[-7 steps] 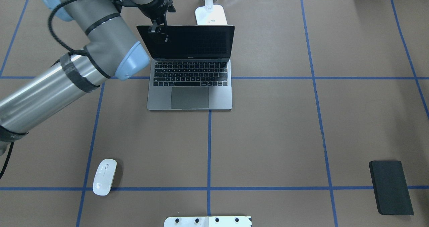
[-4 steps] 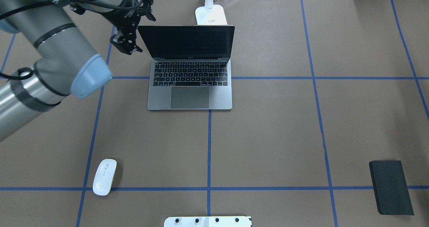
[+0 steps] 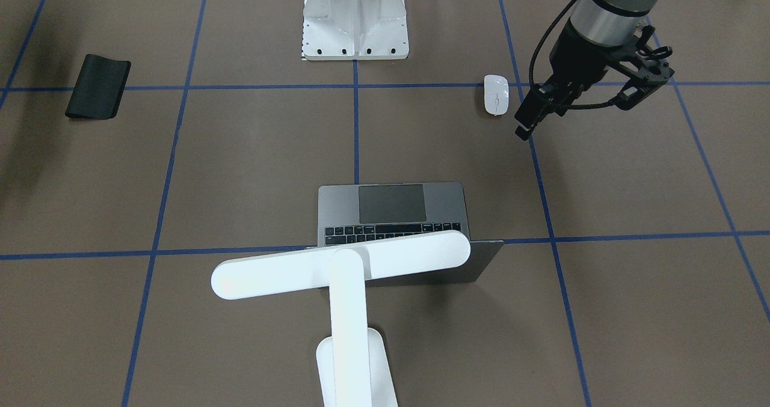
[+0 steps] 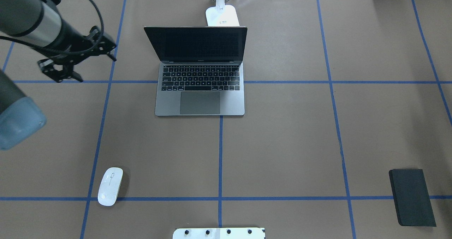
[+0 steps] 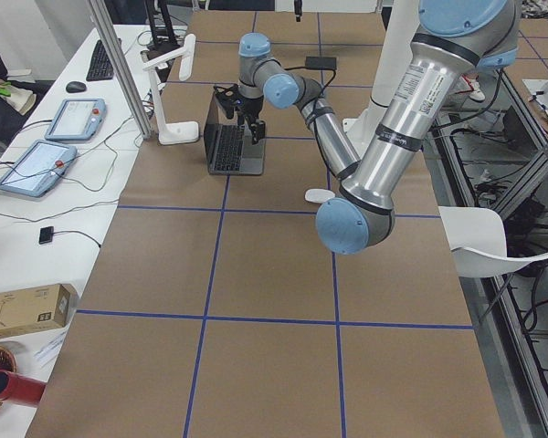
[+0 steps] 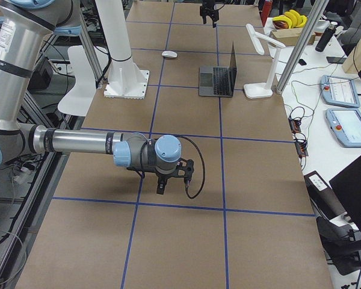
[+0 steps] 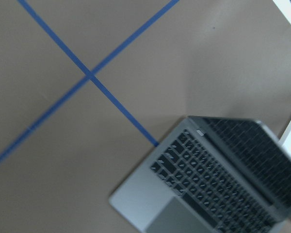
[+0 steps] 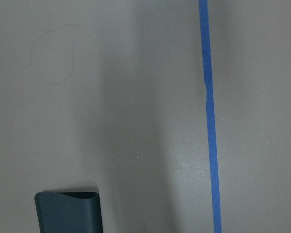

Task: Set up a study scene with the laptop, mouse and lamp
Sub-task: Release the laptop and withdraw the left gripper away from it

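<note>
Judging from the present layout, the task stands partly complete: the thin space-grey metal laptop [image 4: 199, 90] sits open with its screen raised, and the glossy white T-shaped desk lamp [image 3: 340, 263] stands directly behind its lid, bar head over the screen edge. Outstanding, in my assessment, is the small flat white oval mouse [image 4: 110, 186], which is not yet paired with the laptop. The left gripper [image 3: 522, 129] hangs empty above the brown taped surface [image 4: 282, 143]; its fingers are apart. The laptop lies to that gripper's right, near but not touching; the mouse lies back from it toward the robot's base, well apart. The right gripper [image 6: 161, 186] hovers low, nearest the black rectangular mouse pad [image 4: 412, 197], far from everything else; its fingers are open.
</note>
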You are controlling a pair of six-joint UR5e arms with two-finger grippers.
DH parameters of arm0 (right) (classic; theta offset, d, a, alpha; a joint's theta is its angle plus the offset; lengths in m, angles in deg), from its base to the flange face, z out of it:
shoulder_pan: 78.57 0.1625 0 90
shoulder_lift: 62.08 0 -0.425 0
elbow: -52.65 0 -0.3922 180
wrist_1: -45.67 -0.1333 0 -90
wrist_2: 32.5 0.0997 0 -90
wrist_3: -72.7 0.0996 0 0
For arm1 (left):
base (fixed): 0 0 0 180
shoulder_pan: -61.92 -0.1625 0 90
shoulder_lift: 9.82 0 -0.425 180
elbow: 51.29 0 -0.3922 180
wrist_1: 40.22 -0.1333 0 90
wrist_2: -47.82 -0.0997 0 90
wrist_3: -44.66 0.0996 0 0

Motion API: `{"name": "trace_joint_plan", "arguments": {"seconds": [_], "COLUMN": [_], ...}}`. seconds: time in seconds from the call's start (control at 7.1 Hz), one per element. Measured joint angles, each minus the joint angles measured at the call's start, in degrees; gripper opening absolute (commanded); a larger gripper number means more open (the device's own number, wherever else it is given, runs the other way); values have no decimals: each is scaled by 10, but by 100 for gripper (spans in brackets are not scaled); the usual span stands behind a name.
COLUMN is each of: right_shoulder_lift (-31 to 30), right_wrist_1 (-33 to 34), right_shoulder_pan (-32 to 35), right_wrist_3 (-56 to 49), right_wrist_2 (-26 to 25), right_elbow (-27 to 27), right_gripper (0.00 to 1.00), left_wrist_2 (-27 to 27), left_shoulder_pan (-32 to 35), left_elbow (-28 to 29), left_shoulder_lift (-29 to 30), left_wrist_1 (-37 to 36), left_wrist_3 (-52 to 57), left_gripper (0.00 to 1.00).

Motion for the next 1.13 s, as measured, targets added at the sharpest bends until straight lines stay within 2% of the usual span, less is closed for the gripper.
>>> {"name": "trace_joint_plan", "arguments": {"seconds": [0.28,0.56,0.84,1.13], "right_shoulder_lift": [0,1,9,10], "right_wrist_1": [-2,-1,-1,-7], "right_shoulder_pan": [0,-5,-30,-76], "right_wrist_3": [43,58,59,58], "right_wrist_2": [14,40,72,74], "right_elbow": [-13,-17,-18,-20], "right_gripper": [100,100,100,100], "left_wrist_2": [5,40,67,72], "left_shoulder_pan": [29,77,104,108], "left_elbow": [-25,-33,-35,-36], "left_shoulder_lift": [-67,-116,-138,-147], "left_wrist_1": [-6,-6,-5,-4], "left_wrist_3": [165,306,395,430], "left_gripper": [99,99,99,99]}}
